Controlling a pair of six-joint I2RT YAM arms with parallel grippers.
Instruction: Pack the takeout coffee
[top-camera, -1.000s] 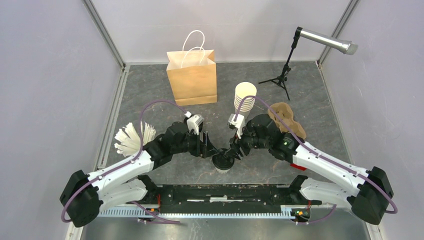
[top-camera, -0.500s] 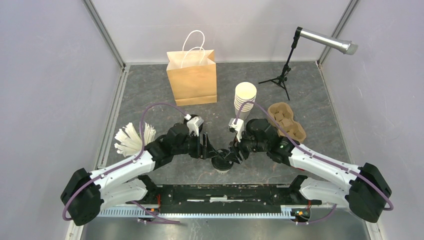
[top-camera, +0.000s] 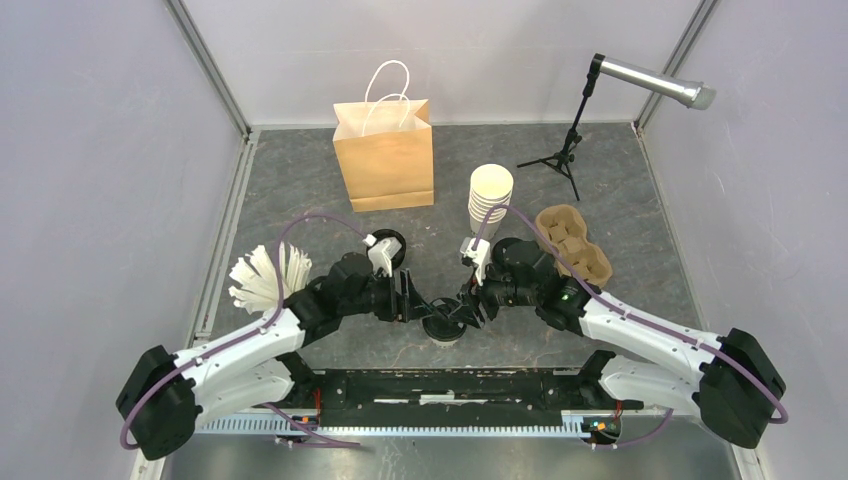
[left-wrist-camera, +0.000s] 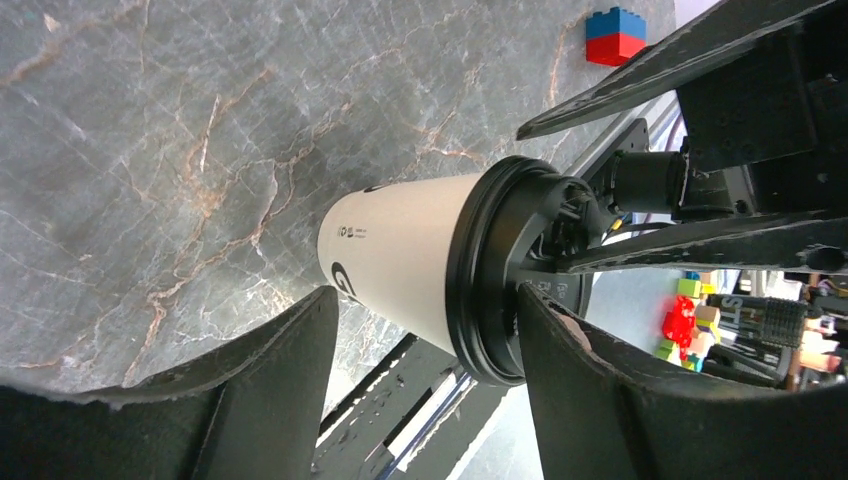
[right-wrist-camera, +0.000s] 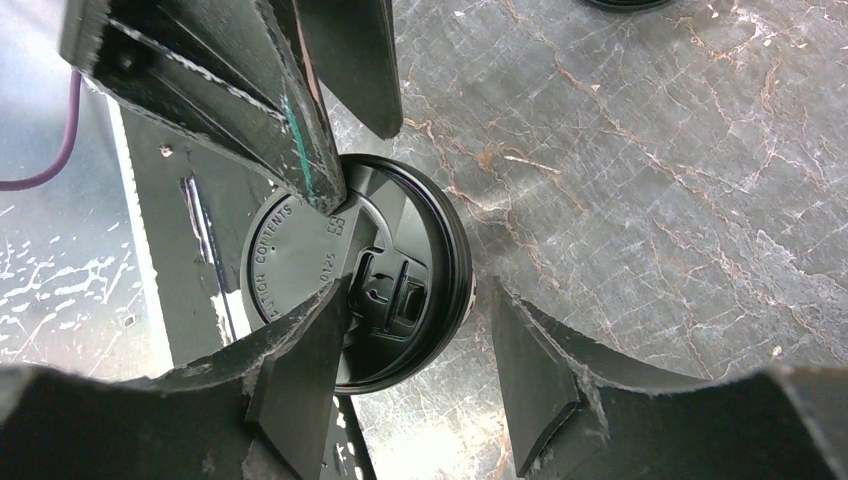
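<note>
One takeout coffee (top-camera: 442, 328), a cream cup with a black lid, stands upright near the table's front edge. My left gripper (top-camera: 420, 304) is open, with its fingers on either side of the cup and no visible grip. In the left wrist view the cup wall (left-wrist-camera: 400, 250) and lid (left-wrist-camera: 497, 272) lie between the spread fingers (left-wrist-camera: 270, 390). My right gripper (top-camera: 462, 311) is open over the lid (right-wrist-camera: 300, 260). One of its fingers (right-wrist-camera: 300, 370) lies across the lid top and the other stands outside the rim. A second black lid (top-camera: 390, 245) shows behind the left arm.
A brown paper bag (top-camera: 385, 160) with white handles stands at the back. A stack of lidless cream cups (top-camera: 490, 195) and a cardboard cup carrier (top-camera: 573, 241) are at the right. A white fanned bundle (top-camera: 262, 276) lies at the left. A tripod (top-camera: 565, 150) stands at the back right.
My left arm has drawn back toward the front and uncovered the black lid behind it. My right gripper has shifted slightly left and lower onto the cup's lid. The cup has stayed put.
</note>
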